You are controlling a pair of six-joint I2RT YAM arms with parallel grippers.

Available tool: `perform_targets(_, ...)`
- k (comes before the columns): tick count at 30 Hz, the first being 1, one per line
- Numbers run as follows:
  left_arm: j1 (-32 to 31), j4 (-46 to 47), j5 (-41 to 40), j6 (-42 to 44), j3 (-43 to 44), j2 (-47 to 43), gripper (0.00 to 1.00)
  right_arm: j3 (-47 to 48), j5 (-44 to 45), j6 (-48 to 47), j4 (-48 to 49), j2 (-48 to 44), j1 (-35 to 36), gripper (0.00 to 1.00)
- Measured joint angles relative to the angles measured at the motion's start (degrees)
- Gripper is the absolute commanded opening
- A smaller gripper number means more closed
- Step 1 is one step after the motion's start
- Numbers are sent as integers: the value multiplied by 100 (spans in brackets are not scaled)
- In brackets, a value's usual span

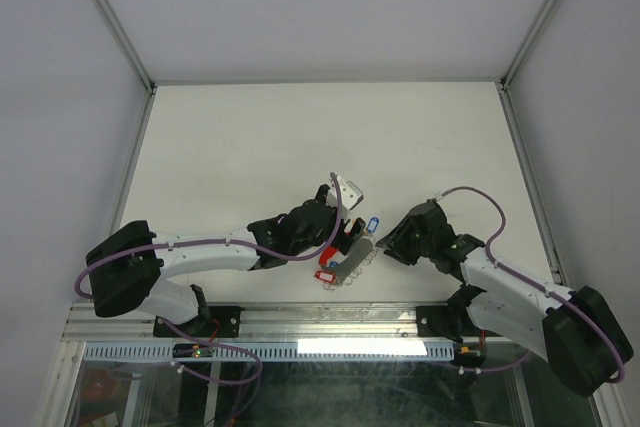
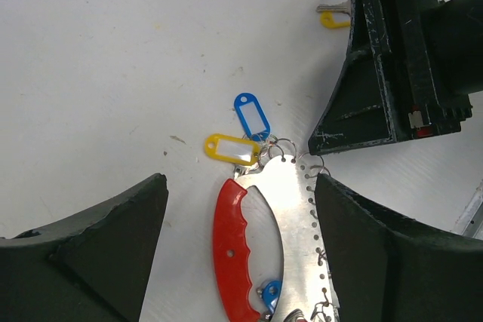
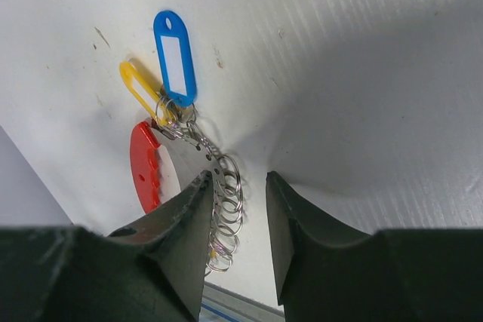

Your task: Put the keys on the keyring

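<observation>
Centrally, the keyring (image 1: 341, 263) lies flat on the white table (image 1: 250, 147) close to its near edge, between the two arms, with the red arc (image 2: 229, 250) on the left and the grey bar (image 2: 290, 213) on the right. A row of small wire rings (image 3: 229, 195) hangs along the bar. At the bar's far end sit a blue tag (image 2: 253, 115) and a yellow tag (image 2: 230, 148); a red tag (image 1: 324, 275) lies at the near end. A separate yellow-tagged key (image 2: 332, 17) rests farther off. The left gripper (image 2: 240, 186) straddles the keyring, its fingers spread wide and apart from the arc. The right gripper (image 3: 238, 179) has its fingers drawn close at the rings, with bare table showing in the gap.
</observation>
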Motion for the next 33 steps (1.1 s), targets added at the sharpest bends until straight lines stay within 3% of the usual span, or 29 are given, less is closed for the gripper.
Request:
perform_targets(10, 0, -59, 2, 17, 0, 0, 75, -238, -212, 269, 468, 37, -66, 30)
perform_targets(33, 0, -240, 9, 144, 52, 68, 74, -621, -463, 892, 1303, 155, -149, 24)
